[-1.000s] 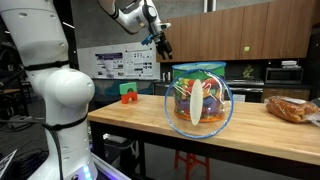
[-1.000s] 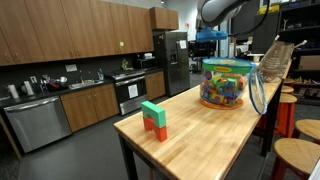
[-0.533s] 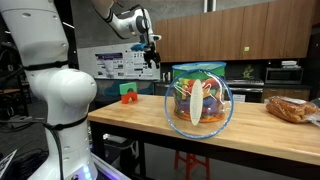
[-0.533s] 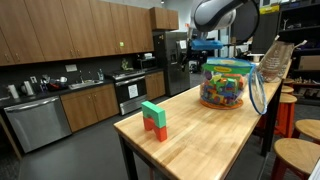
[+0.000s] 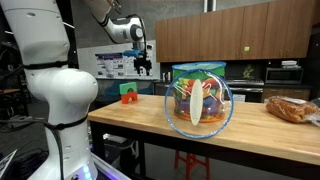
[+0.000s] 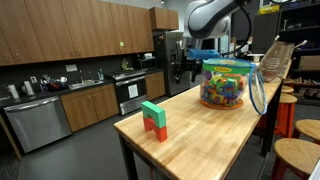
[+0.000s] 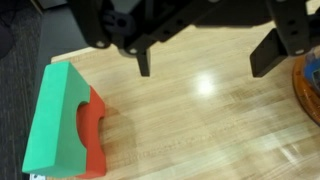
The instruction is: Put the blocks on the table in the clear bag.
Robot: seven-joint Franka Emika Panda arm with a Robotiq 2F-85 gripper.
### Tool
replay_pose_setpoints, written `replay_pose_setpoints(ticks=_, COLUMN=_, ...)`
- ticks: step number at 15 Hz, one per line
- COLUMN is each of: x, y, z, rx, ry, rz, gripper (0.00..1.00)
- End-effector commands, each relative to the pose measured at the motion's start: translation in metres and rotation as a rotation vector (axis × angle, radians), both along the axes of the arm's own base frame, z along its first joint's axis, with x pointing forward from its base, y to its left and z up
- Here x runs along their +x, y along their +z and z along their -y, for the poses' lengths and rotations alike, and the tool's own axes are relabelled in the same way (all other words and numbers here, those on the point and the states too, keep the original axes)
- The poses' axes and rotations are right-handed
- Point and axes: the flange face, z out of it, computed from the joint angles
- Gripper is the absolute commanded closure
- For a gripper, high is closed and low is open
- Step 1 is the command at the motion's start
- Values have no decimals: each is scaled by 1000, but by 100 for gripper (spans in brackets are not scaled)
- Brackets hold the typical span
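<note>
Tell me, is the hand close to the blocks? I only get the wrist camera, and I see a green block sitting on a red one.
Observer: No. In both exterior views the hand hangs high above the table, nowhere near touching them.
Kid: Where's the bag? I only see a tiny bit of it.
Observer: The clear bag sits near the middle of the table, well apart from the green block and the red block, which stand near one end.
Kid: Is anything else on the table?
Observer: Yes, a brown bread-like bundle lies beyond the bag, on the side away from the blocks.
</note>
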Motion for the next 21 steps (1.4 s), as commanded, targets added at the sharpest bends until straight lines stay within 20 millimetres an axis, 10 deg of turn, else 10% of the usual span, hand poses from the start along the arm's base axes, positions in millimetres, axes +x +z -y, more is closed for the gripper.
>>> replay_pose_setpoints(ticks=1, x=-6, y=-16, z=-26, rx=0, ry=72, rz=-22, gripper=0)
replay_pose_setpoints(ticks=11, x=-9, y=-42, z=-111, rx=15, ry=219, rz=-85, gripper=0)
replay_pose_setpoints(ticks=21, x=6, y=-65, z=-155, rx=14, ry=290, rz=-104, gripper=0)
